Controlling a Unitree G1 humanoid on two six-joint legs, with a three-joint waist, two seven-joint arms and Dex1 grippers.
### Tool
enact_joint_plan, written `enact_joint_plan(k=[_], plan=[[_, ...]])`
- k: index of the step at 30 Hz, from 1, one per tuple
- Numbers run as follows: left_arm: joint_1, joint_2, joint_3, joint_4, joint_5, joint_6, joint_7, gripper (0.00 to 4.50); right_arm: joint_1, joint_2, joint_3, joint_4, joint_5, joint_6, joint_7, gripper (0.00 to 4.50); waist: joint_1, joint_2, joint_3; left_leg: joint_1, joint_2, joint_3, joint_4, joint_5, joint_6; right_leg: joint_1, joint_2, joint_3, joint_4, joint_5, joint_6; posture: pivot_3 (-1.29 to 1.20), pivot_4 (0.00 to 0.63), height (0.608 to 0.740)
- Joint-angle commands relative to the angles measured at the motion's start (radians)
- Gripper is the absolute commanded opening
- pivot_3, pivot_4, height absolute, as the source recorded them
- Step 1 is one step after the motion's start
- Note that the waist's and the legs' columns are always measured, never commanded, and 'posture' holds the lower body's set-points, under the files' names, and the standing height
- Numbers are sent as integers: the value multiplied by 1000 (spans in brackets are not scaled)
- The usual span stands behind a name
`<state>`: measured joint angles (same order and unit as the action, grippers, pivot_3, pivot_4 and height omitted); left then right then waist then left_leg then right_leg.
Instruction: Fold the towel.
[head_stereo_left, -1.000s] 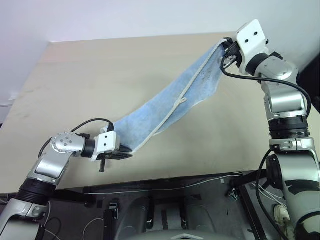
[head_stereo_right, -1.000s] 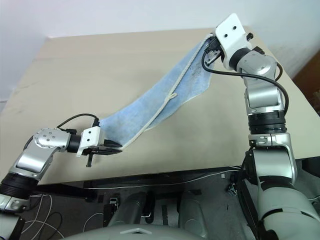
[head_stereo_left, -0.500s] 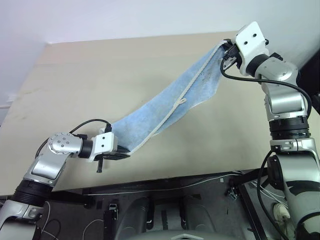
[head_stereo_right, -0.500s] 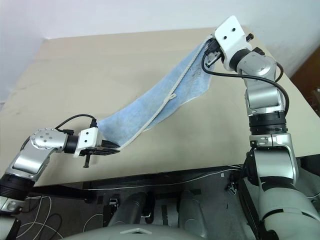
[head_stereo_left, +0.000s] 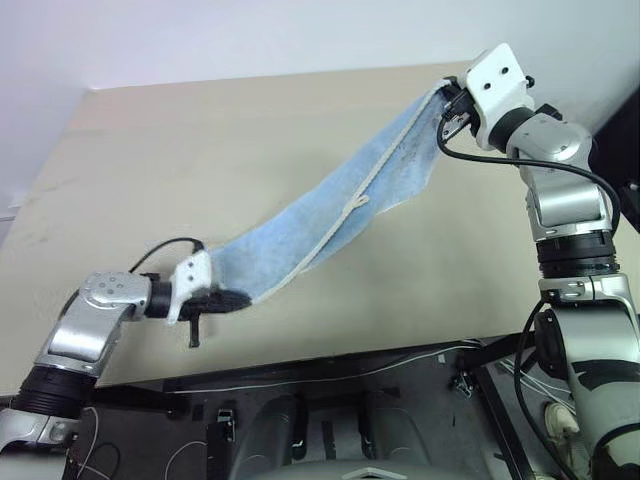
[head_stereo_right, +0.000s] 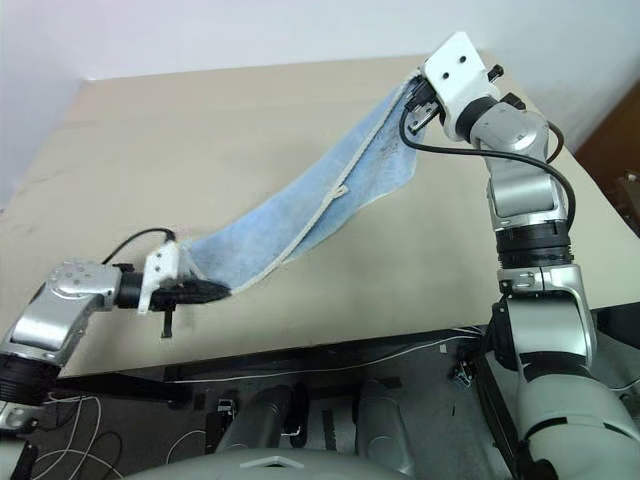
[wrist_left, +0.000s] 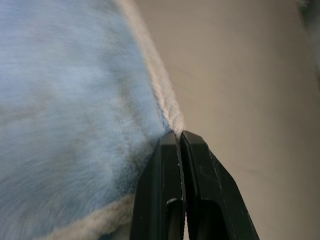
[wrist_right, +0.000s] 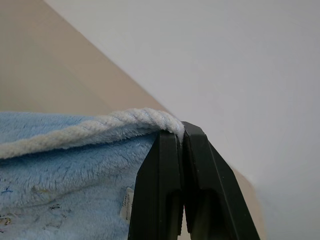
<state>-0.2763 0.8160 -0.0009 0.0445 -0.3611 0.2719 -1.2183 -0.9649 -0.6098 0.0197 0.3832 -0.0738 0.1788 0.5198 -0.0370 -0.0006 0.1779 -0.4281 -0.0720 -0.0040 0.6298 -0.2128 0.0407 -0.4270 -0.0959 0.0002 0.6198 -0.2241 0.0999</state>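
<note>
Left gripper, near table edge, clenched on towel corner. Towel sags between the grippers above the table: soft, light, limp; the corded edging looks the best hold. Far end: right gripper clamped on the opposite corner, raised.

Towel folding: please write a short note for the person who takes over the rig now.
Left hand: shut on the towel, at its near corner, low over the table.
Right hand: shut on the far corner, raised high.
Towel: hangs stretched between both hands, above the table.
Done: both corners gripped, towel lifted.
Left: bring the corners together, lay the fold down, release.
</note>
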Motion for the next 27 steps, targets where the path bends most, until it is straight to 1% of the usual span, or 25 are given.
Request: enact_joint_plan(k=[1, 4, 7, 12, 15, 19, 22, 25, 27], plan=[[-106, 18, 149, 0, -111, 106, 62, 60, -53, -24, -36, 8, 1, -33, -19, 0, 2, 0, 0, 0, 0, -1, 0, 0, 0, 0, 0, -1, 0, 0, 0, 0, 150, 740], [-245, 61, 221, 122, -123, 154, 97, 60, -81, -34, -48, 51, 4, -50, -31, 0, 1, -1, 0, 0, -1, 0, 1, 0, 0, 1, 0, -2, 0, 1, 1, 0, 150, 740], [-358, 74, 239, 281, -93, 129, 127, 60, -100, -33, -43, 86, 0, -71, -39, 0, -1, 0, 0, 0, -1, 0, 0, 1, 1, 1, 1, -2, 0, 1, 2, 0, 150, 740], [-634, 46, 237, 671, -5, -7, 222, 60, -170, -15, -39, 208, -6, -127, -76, 0, -1, -1, 1, 0, -1, 0, 0, 1, 1, 1, 2, -2, 0, 1, 2, 0, 150, 740], [-776, 34, 197, 900, 92, -148, 303, 60, -222, -10, -28, 299, -25, -179, -108, 0, 0, -2, 2, 0, -1, 1, 1, 2, 1, 0, 3, -2, 2, 1, 3, 0, 150, 740], [-936, 8, 187, 1100, 161, -302, 396, 60, -262, -29, -24, 381, -31, -237, -94, 0, 1, -3, 2, 0, -2, 1, 1, 2, 1, 0, 3, -2, 2, 1, 3, 0, 150, 740], [-997, -3, 191, 1175, 185, -371, 418, 60, -254, -48, -35, 391, -12, -250, -55, 0, 1, -4, 2, -2, -2, 1, 1, 1, 1, 0, 3, -2, 2, 1, 3, 0, 150, 740], [-990, 2, 163, 1195, 227, -427, 360, 60, -207, -65, -58, 339, 31, -219, 8, 0, 1, -4, 2, -3, -2, 1, 1, 1, 1, -1, 3, -2, 2, 1, 3, 0, 150, 740], [-956, 6, 175, 1178, 206, -425, 234, 60, -135, -93, -52, 276, 32, -227, 43, 0, 2, -4, 2, -3, -2, 1, 1, 1, 1, -2, 3, -2, 4, 1, 4, 0, 150, 740]])
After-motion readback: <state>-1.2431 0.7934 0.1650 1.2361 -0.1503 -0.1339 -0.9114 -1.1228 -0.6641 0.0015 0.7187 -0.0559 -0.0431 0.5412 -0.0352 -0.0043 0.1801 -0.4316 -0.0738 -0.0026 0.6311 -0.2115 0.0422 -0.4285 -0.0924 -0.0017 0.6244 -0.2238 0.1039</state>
